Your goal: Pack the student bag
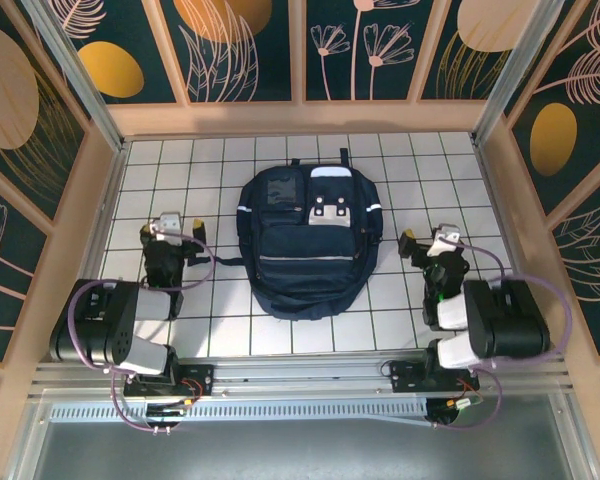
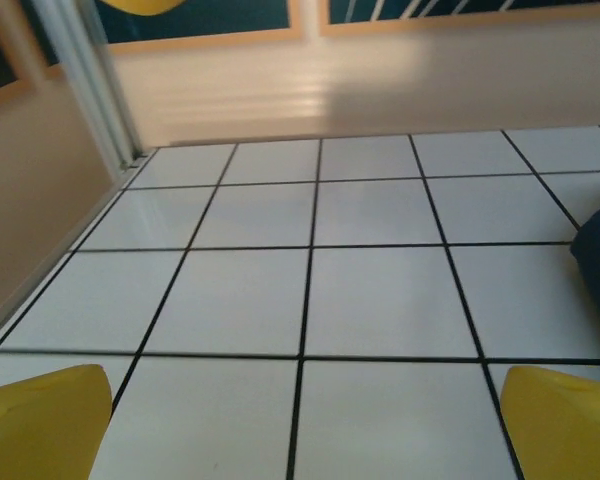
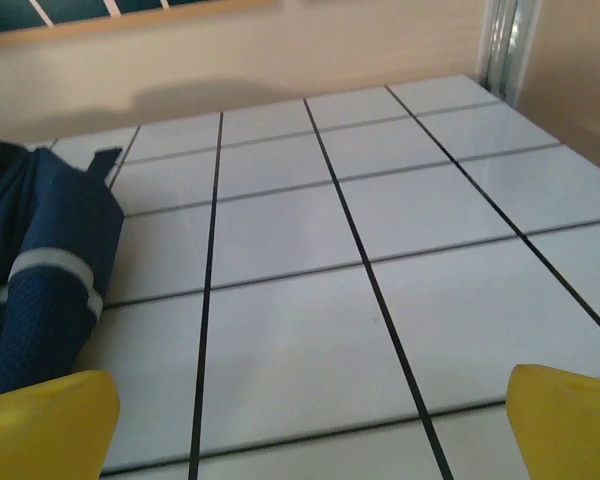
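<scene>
Yellow-tipped L tool, R tool wide

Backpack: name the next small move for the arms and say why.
Probably ease the right gripper leftward toward the backpack. It lies flat in the middle of the table, seemingly zipped shut. The left gripper and the right one stand open and empty either side, touching nothing; the right looks nearer.

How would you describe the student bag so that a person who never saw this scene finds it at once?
Look at the white tiled table. In its middle, between the left arm and the right arm, lies the student bag. Unlike the arms, it is soft navy-blue fabric with a light grey buckled flap and thin white trim.
</scene>
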Robot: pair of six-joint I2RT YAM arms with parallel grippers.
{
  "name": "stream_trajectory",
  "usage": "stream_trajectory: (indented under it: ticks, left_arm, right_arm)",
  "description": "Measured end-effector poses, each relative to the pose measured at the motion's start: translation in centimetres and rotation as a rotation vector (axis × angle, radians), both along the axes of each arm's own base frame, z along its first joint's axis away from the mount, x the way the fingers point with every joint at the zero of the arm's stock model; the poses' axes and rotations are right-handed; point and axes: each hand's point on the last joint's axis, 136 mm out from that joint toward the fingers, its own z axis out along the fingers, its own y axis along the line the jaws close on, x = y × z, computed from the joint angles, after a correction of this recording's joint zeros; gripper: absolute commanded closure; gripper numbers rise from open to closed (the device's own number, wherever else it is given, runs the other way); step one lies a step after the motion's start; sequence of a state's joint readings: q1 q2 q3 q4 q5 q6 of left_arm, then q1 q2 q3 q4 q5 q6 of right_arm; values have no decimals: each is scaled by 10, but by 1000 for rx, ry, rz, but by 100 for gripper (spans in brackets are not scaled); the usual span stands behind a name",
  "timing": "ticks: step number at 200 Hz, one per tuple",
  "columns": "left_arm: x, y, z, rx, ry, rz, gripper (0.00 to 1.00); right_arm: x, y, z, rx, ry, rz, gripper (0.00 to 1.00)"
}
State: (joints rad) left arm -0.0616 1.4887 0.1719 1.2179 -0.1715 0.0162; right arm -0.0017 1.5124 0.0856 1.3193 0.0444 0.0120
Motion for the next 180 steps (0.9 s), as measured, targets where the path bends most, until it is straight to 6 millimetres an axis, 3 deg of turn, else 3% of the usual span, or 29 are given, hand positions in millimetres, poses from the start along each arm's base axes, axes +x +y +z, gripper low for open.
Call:
stream_trajectory:
  ticks: [14, 54, 180]
  left_arm:
    - [-1, 1, -10, -9, 24, -2, 1]
    - [11, 4, 10, -43, -41, -20, 1]
    - [16, 8, 16, -81, -61, 1, 1]
  right_arm:
    - [7, 0, -6, 1, 18, 4, 1]
    - [29, -4, 23, 3, -70, -19, 1]
    - [29, -8, 24, 6, -71, -41, 1]
